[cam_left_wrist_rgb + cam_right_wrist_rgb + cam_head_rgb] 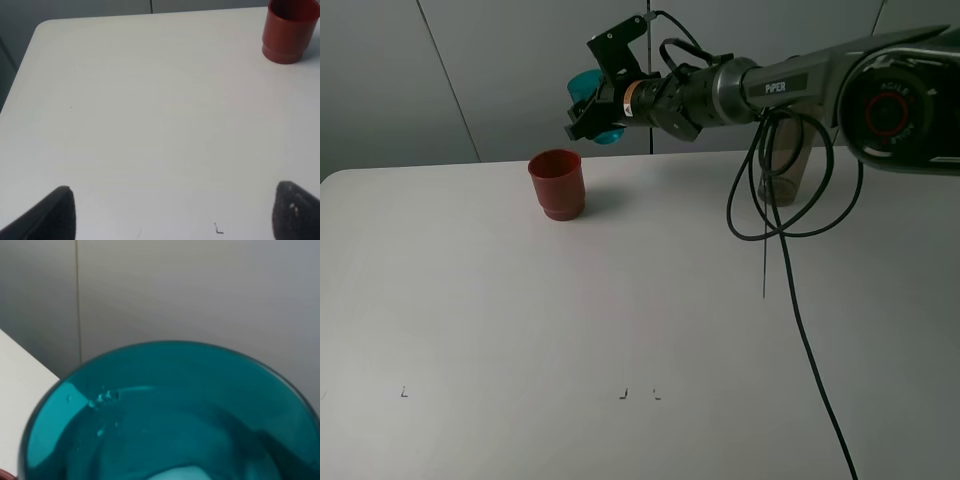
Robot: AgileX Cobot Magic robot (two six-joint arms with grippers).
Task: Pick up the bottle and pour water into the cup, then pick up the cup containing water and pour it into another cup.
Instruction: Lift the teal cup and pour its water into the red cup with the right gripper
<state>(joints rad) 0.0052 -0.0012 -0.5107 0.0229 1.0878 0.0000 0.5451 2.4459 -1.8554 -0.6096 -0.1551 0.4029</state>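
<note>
In the upper middle of the exterior view, the right gripper (592,112) clamps the cup (586,86), tipped sideways just above another cup (558,184). The left gripper (175,215) has its jaws wide apart.

Teal cup (586,84) aloft near upright red cup (558,184) (bottle (788,166) well apart)

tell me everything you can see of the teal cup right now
The teal cup is a smooth, translucent blue-green plastic tumbler with a round open rim. It is off the table, gripped in the right hand and tipped steeply, just above the upright red cup without touching it. The right wrist view looks into its mouth, where small droplets cling to the inner wall. No stream of water can be made out.
</note>
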